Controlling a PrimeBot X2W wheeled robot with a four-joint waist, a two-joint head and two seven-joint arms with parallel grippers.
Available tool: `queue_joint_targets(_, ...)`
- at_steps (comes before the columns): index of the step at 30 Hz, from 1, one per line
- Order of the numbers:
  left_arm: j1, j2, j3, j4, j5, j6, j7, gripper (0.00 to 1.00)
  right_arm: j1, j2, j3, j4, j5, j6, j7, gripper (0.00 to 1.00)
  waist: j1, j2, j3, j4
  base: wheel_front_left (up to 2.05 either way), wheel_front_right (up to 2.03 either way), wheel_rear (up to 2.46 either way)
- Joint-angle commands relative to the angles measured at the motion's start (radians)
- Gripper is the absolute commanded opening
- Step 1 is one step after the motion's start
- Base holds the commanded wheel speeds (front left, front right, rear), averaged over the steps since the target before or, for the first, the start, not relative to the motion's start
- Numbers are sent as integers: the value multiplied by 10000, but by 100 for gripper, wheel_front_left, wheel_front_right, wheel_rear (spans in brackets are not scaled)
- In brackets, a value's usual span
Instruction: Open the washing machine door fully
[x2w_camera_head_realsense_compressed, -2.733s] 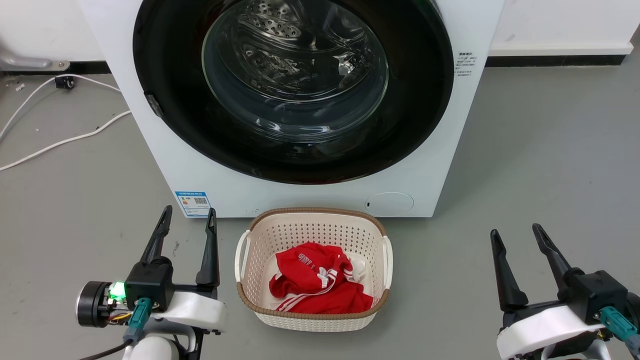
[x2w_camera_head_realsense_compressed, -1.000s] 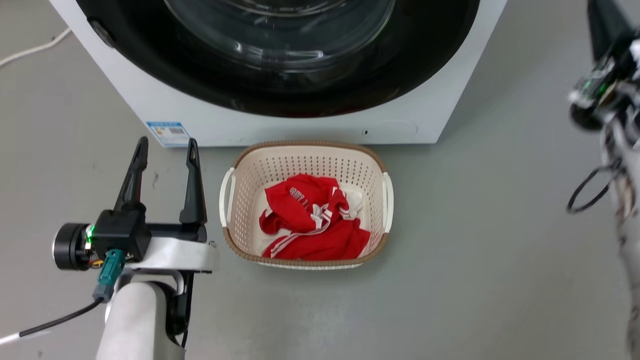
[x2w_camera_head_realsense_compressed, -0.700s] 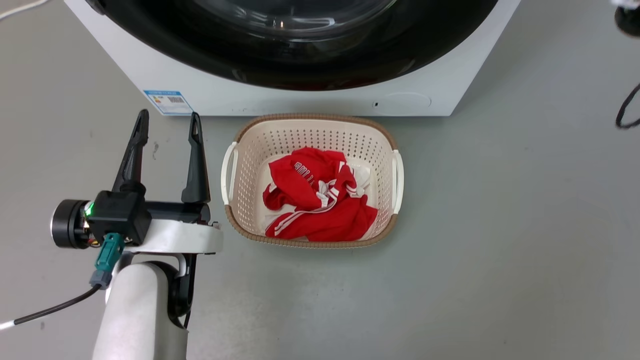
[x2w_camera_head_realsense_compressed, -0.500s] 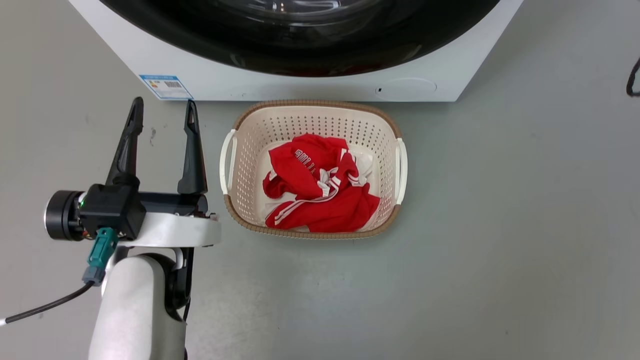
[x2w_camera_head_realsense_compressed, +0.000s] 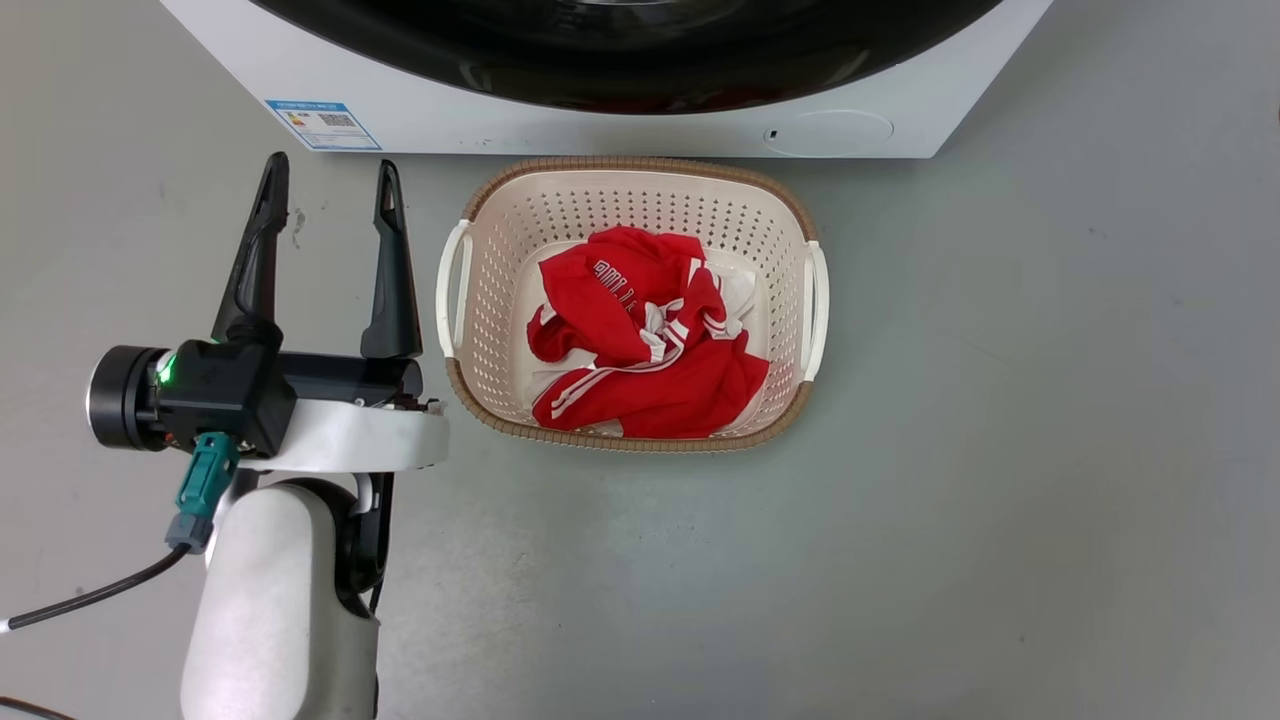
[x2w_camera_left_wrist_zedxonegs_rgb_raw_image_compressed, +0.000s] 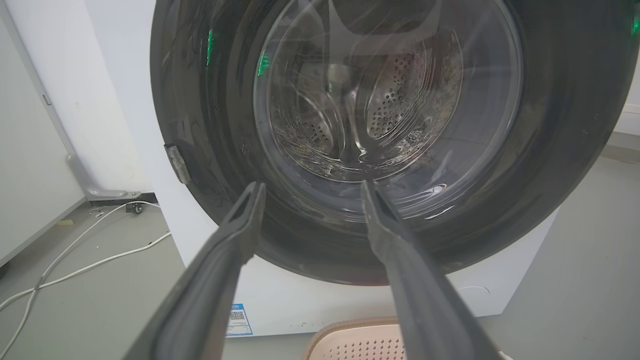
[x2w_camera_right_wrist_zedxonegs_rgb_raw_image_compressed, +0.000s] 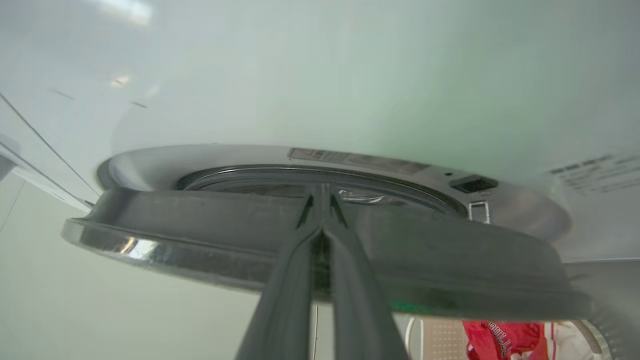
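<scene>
While hovering over the floor, left gripper: fingers standing wide apart, holding nothing, just beside basket
right gripper: fingers pressing together, tips lying across the door's rim
washing machine door: standing slightly ajar from washing machine

Behind the cream, perforated, brown-rimmed basket, a white washing machine with a glossy black door is seen. Red, white-striped cloth is seen inside the basket, and grey floor around it.
</scene>
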Motion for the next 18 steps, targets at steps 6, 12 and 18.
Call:
queue_joint_targets(6,-157,-32,-71,-5,70,-26,-24,100,207,196,-11,-211,126,0,652,0,-1,0,9,-9,0,0,0)
queue_joint_targets(12,-75,-53,-81,101,71,-11,-24,100,782,175,-80,-704,390,0,1336,0,-1,0,-247,-7,0,0,0)
queue_joint_targets(18,178,-63,-73,213,77,-35,-24,100,1586,295,-81,-1305,680,0,2213,0,-1,0,-726,-29,0,0,0)
